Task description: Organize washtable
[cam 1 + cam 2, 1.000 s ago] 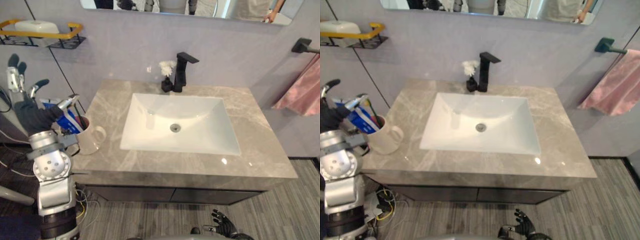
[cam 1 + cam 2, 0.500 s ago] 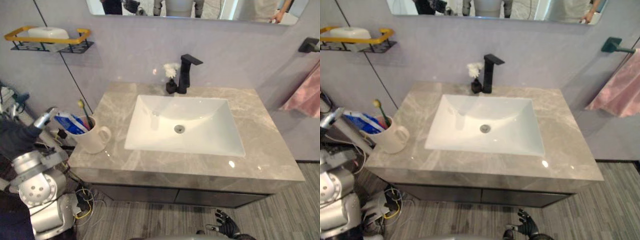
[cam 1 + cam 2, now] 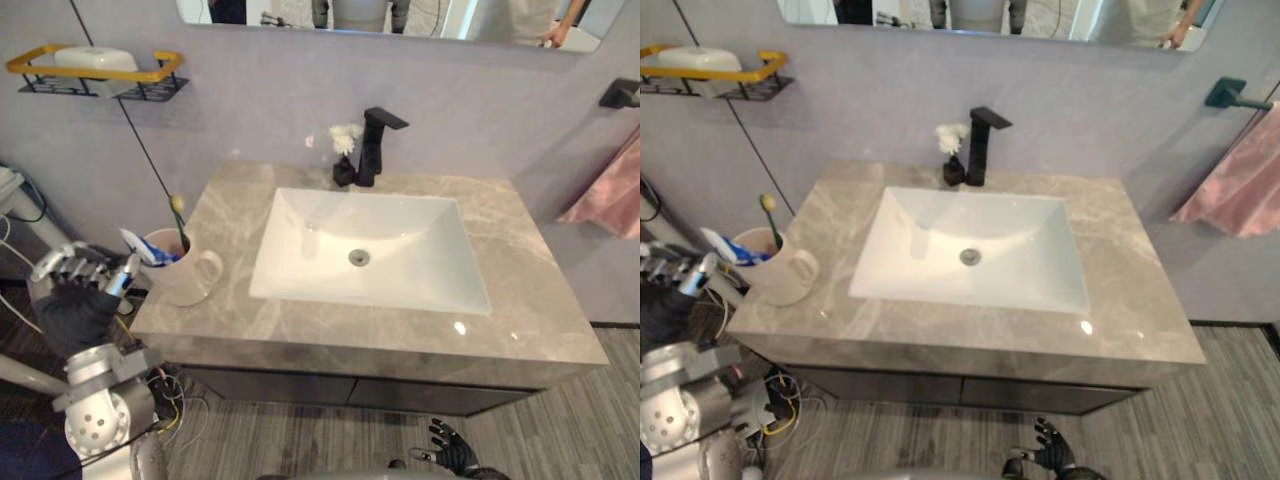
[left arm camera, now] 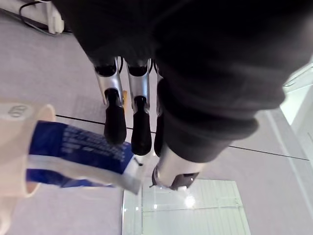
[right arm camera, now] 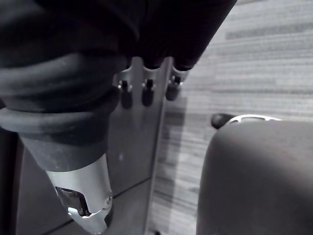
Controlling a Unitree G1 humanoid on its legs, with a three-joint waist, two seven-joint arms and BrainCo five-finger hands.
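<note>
A cream mug (image 3: pixel 192 276) stands at the left end of the grey marble counter (image 3: pixel 520 270). In it lean a blue and white toothpaste tube (image 3: pixel 148 250) and a toothbrush (image 3: pixel 179 216) with a yellow-green head. My left hand (image 3: pixel 75 300) hangs off the counter's left edge, just beside and below the mug, its fingers (image 4: pixel 115 122) curled with nothing in them. The tube (image 4: pixel 73 156) ends close to the thumb, apart from it. My right hand (image 3: pixel 450 458) hangs low over the floor in front of the cabinet with its fingers (image 5: pixel 146 93) straight and empty.
A white basin (image 3: pixel 400 240) fills the counter's middle. Behind it stand a black faucet (image 3: pixel 375 140) and a small black vase with white flowers (image 3: pixel 343 150). A yellow-rimmed wall shelf (image 3: pixel 95 72) holds a white soap box. A pink towel (image 3: pixel 610 195) hangs at the right.
My left hand dropped down beside the counter's left edge and curled its fingers. The camera shifted.
</note>
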